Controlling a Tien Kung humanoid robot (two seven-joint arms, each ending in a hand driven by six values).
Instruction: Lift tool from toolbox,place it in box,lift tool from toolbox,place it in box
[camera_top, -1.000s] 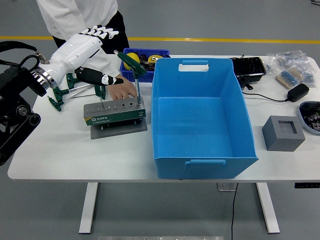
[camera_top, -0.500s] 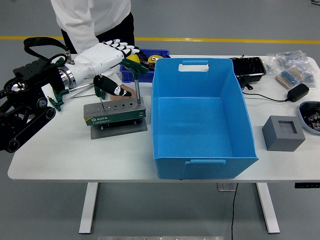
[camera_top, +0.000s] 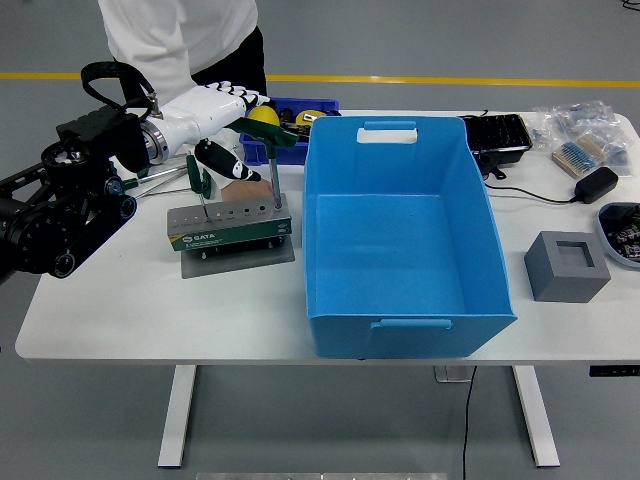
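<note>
A grey tool holder (camera_top: 228, 226) stands on the table left of the big blue box (camera_top: 400, 230). Two T-handle tools with green grips stand in it: a tall one (camera_top: 271, 140) at its right end and a short one (camera_top: 200, 181) at its left end. More green-handled tools (camera_top: 128, 186) lie on the table behind the arm. My left hand (camera_top: 220, 128), white, hovers over the holder with fingers spread and thumb pointing down, holding nothing, just left of the tall tool's grip. A person's hand (camera_top: 244, 190) rests on the table behind the holder. The blue box is empty.
A small blue bin (camera_top: 318, 104) with yellow items sits behind the holder. A black tray (camera_top: 497, 133), bagged parts (camera_top: 582, 125), a black adapter with cable (camera_top: 598, 184), a grey block (camera_top: 566, 266) and a bowl (camera_top: 624, 231) are on the right.
My left arm has swung in to the right, bringing the open hand closer over the tool holder and the tall tool. The person has shifted slightly. The tools have not moved.
</note>
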